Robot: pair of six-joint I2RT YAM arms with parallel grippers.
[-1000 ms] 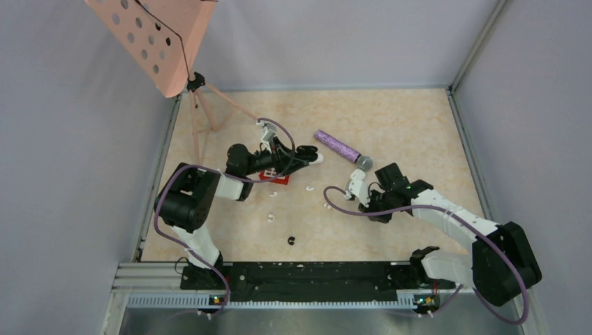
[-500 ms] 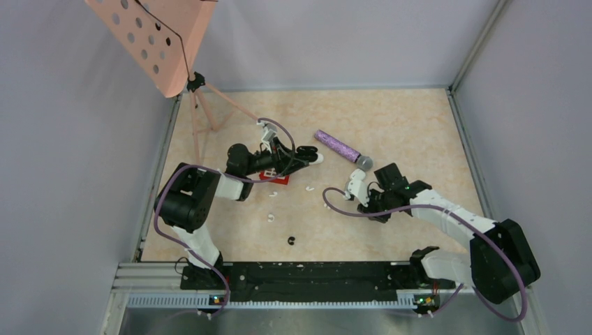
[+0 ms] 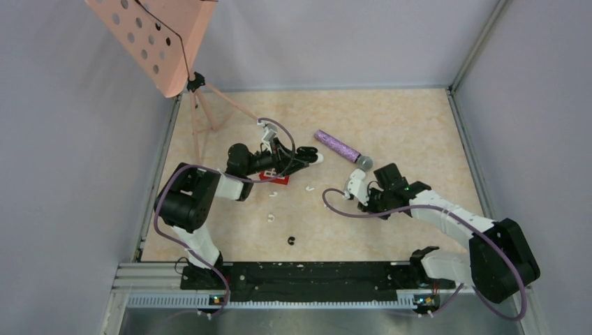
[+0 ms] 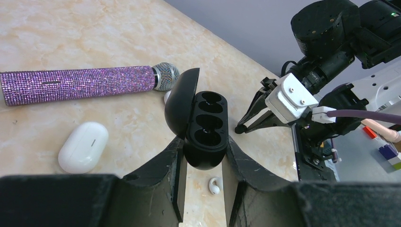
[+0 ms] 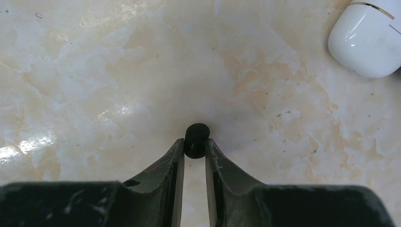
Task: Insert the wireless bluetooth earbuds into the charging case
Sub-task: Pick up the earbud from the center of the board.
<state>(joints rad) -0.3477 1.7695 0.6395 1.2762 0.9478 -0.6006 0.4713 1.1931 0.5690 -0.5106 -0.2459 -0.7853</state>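
Nothing inserted yet: left gripper [image 4: 204, 151] clamps open glossy black charging case [image 4: 208, 118] (wells empty); right gripper [image 5: 194, 146] pinches small black earbud [image 5: 196, 132].

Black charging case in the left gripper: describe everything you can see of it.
The black charging case is a glossy, oval plastic shell with its hinged lid swung open. The moulded wells inside look empty. It appears raised off the table, pinched at its lower sides by the left gripper, with its opening facing the wrist camera. Nothing else touches it.
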